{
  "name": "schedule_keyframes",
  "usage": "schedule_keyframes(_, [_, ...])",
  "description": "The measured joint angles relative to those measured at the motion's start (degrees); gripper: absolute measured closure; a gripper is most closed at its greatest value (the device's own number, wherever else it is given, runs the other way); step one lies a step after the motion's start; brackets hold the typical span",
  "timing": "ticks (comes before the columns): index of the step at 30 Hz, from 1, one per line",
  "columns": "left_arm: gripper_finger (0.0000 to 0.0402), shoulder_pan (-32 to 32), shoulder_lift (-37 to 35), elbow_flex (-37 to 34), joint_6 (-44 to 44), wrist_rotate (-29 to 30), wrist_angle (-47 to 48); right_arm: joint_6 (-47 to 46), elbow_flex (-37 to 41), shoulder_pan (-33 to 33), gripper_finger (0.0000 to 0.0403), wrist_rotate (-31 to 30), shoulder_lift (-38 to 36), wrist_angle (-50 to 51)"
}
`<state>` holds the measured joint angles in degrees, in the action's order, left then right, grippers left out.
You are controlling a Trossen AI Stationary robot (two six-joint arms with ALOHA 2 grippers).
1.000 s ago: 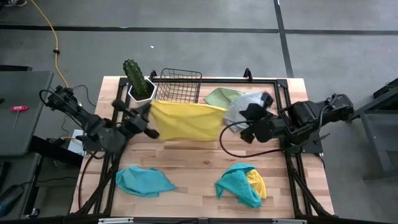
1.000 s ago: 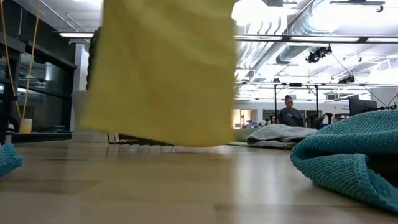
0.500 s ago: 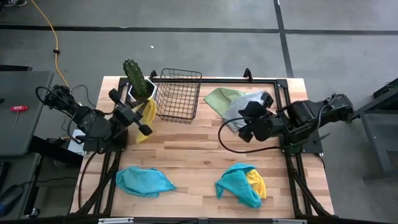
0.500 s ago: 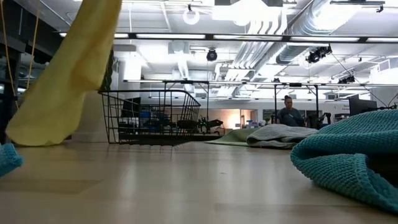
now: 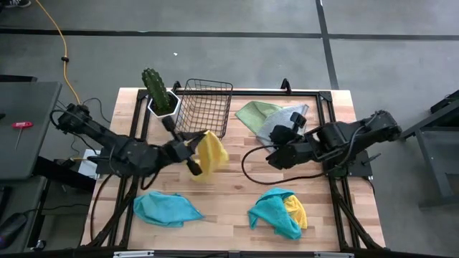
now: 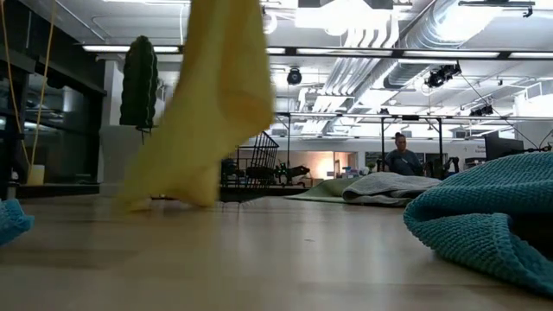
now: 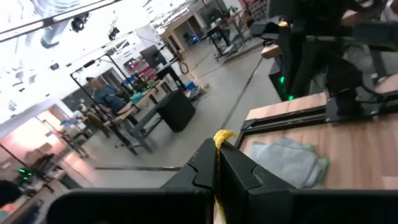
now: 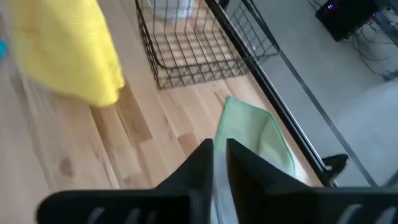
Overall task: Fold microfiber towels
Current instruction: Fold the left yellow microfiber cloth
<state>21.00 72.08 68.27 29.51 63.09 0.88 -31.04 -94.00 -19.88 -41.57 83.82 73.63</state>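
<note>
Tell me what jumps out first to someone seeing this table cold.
The yellow towel dangling from the shut left gripper mid-table, just in front of the wire basket. Next, the cactus in its white pot at the far left corner, and the teal towel crumpled near the front edge.

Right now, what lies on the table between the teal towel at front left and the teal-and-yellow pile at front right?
Only bare wood table between the teal towel and the teal-and-yellow pile, seen in the high view.
</note>
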Motion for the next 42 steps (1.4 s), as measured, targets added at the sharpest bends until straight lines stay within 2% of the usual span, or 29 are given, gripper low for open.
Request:
schedule_keyframes(4, [0.0402,-2.3,2.9,6.3,-6.5,-5.2,10.1,-1.0,2.4,0.0,0.0315,0.1,1.2,0.6])
schedule_keyframes(9, [0.0401,-6.2,4.7,9.0,-17.6,-13.7,22.6,1.1,13.8,0.0,0.0259,2.6,1.3,-8.2])
schedule_keyframes(13, [0.0401,-9.1,5.3,9.1,-23.8,-18.9,28.0,7.5,24.4,0.0,0.0237,7.5,1.2,-25.1])
schedule_keyframes(18, [0.0401,-11.1,5.8,9.1,-27.7,-25.7,29.7,16.7,37.3,0.0,0.0234,14.9,1.7,-55.5])
schedule_keyframes(22, [0.0401,-11.7,6.6,9.0,-28.5,-29.0,29.3,18.0,44.3,0.0,0.0234,12.6,3.9,-77.3])
schedule_keyframes(26, [0.0402,-11.7,7.5,9.0,-28.5,-29.1,29.4,19.8,46.3,-0.2,0.0234,12.4,9.3,-91.5])
schedule_keyframes(29, [0.0401,-11.7,8.0,9.0,-28.4,-29.1,29.3,24.9,43.6,-1.4,0.0234,14.2,14.4,-94.9])
schedule_keyframes(34, [0.0401,-11.7,8.0,9.0,-28.4,-29.1,29.3,37.2,35.0,-4.1,0.0234,14.6,21.0,-93.8])
schedule_keyframes(37, [0.0401,-11.7,8.0,9.0,-28.8,-29.1,29.3,42.5,29.8,-4.9,0.0237,9.6,24.0,-90.0])
schedule_keyframes(39, [0.0401,-11.7,8.0,9.0,-28.8,-29.1,29.3,43.9,26.7,-4.4,0.0253,5.2,25.6,-85.6])
schedule_keyframes(42, [0.0402,-11.6,8.0,9.0,-28.9,-29.4,29.4,43.2,24.1,-2.3,0.0306,2.9,27.8,-79.5])
